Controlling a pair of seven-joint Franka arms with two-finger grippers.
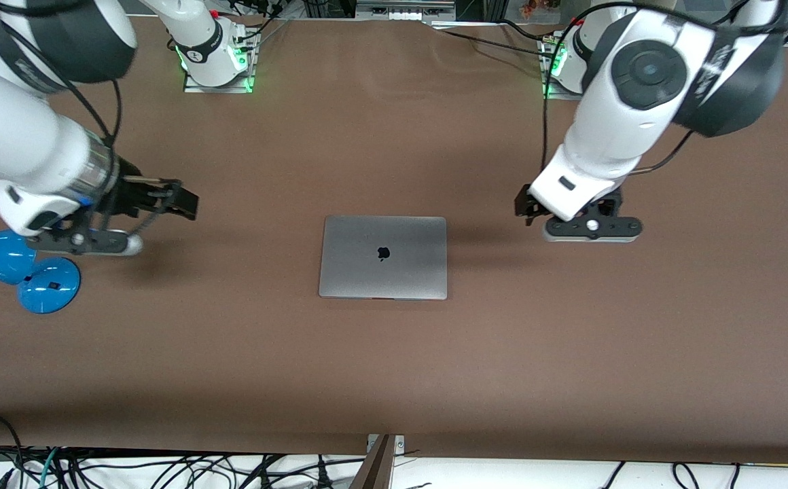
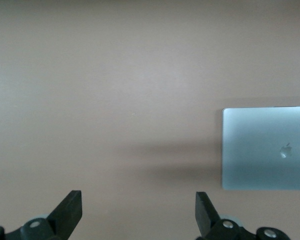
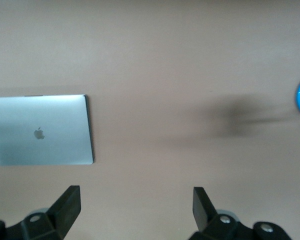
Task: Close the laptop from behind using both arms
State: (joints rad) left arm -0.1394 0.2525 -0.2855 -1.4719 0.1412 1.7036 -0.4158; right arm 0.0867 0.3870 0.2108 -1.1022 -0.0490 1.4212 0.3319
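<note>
Silver laptop (image 1: 383, 257) lying shut on brown worktop (image 1: 394, 373), black apple logo (image 1: 383, 254) on lid, left gripper (image 2: 138, 212) and right gripper (image 3: 136, 210) over bare worktop at either end, well apart from laptop, fingers (image 2: 70, 210) spread wide, holding nothing

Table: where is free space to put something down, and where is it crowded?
Bare brown table lies between the closed laptop and the front camera's edge, and between laptop and arm bases. Crowded: the blue object off to the side of the open right gripper; the open left gripper hovers at the other end.
</note>
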